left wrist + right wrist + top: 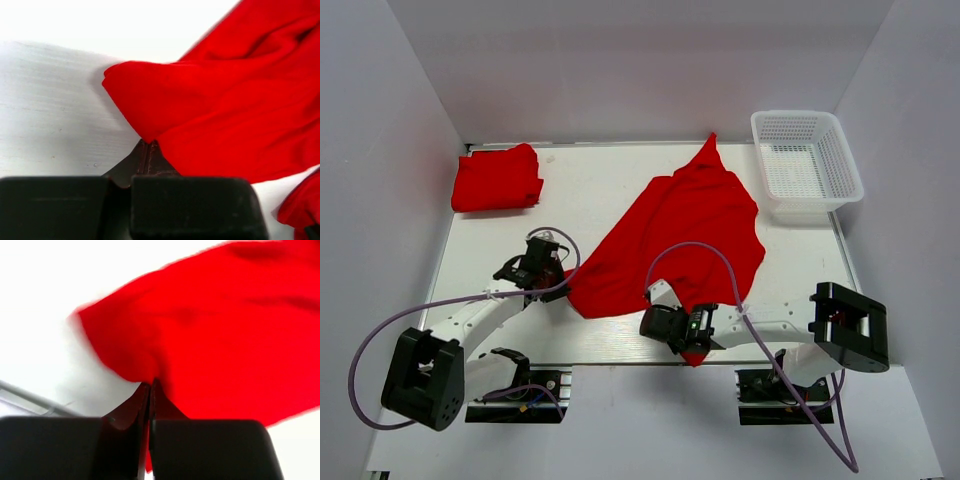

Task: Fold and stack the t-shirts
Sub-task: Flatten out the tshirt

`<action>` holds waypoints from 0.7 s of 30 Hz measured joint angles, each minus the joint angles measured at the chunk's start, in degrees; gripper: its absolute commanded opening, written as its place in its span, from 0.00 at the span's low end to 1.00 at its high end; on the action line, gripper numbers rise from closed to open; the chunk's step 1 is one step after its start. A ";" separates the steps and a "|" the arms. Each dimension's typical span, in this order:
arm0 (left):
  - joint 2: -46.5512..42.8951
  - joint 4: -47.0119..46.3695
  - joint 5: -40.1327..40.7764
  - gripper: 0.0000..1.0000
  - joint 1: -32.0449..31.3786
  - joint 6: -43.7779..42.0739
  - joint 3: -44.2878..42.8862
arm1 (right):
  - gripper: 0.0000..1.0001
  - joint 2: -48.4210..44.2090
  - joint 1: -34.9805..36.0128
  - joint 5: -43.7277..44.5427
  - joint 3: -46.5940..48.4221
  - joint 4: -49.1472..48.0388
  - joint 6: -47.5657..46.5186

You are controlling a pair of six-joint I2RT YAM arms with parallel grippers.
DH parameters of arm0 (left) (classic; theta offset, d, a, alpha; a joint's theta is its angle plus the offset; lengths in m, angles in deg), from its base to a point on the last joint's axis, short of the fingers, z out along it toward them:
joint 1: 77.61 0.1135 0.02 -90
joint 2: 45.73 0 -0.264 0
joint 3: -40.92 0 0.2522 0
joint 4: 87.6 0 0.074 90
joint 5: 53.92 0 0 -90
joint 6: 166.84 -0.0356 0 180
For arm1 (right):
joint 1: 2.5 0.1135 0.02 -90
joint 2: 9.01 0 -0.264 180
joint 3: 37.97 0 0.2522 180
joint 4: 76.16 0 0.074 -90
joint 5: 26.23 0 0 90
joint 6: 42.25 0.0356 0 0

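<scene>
A bright red t-shirt [685,235] lies spread and rumpled across the middle of the table, one corner pointing to the back. My left gripper [563,275] is shut on its left edge; in the left wrist view the cloth [225,100] runs out from between the closed fingertips [147,146]. My right gripper [672,318] is shut on the near edge; in the right wrist view the red cloth [210,340] comes out of the closed fingertips [151,384], and the picture is blurred. A second red t-shirt [497,179] lies folded at the back left.
A white plastic mesh basket [807,165] stands at the back right, touching the table's right side. White walls close in the table on the left, back and right. Purple cables loop from both arms over the near part of the table.
</scene>
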State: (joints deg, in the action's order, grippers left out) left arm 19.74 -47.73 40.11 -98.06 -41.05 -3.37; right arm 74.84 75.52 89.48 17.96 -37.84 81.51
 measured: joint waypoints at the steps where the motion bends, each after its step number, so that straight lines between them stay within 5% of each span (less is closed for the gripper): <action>1: -0.20 0.61 0.04 0.00 0.00 0.00 -0.61 | 0.00 0.02 0.00 2.01 0.13 1.77 2.38; 6: -1.55 2.51 0.02 0.00 0.00 -0.17 -5.49 | 0.00 -3.50 -1.38 11.82 0.31 10.19 8.24; 11: -2.58 4.17 0.37 0.00 0.00 -1.01 -16.04 | 0.00 -14.08 -6.93 23.26 5.49 10.27 4.04; 21: 0.85 7.39 6.47 0.00 0.00 -4.35 -40.83 | 0.00 -22.97 -22.18 31.82 18.43 -16.70 -32.50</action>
State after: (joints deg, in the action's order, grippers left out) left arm 20.60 -40.35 46.58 -98.06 -45.40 -44.20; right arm 51.87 53.34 121.31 36.39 -54.54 49.01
